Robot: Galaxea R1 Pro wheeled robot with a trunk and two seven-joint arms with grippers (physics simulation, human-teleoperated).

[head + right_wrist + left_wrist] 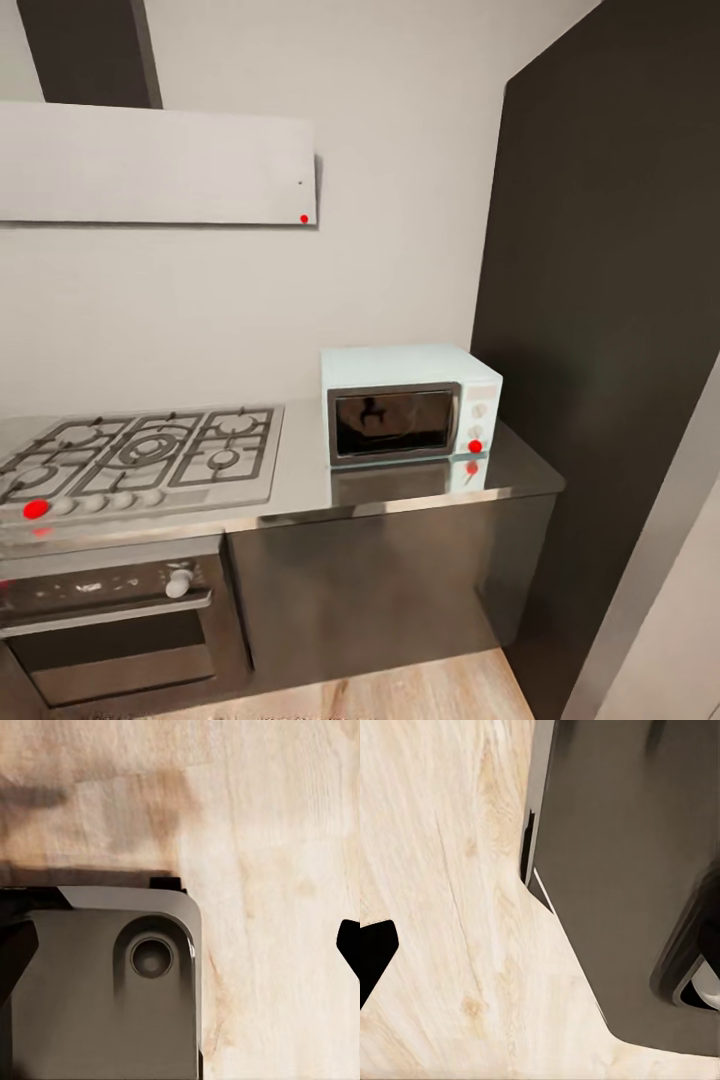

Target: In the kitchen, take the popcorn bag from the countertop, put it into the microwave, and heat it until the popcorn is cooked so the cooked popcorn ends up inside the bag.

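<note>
step: approach — no bag in hand | microwave [410, 405] on the countertop [420, 488] just beside the gas hob [140, 455], door shut | popcorn bag: cannot tell where | 2 wrist views face the wood floor [442, 907] — jaw opening: cannot tell | next: find the bag

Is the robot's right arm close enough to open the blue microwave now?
Probably not. The microwave sits shut on the countertop, while the right wrist camera looks down at the wooden floor.
</note>
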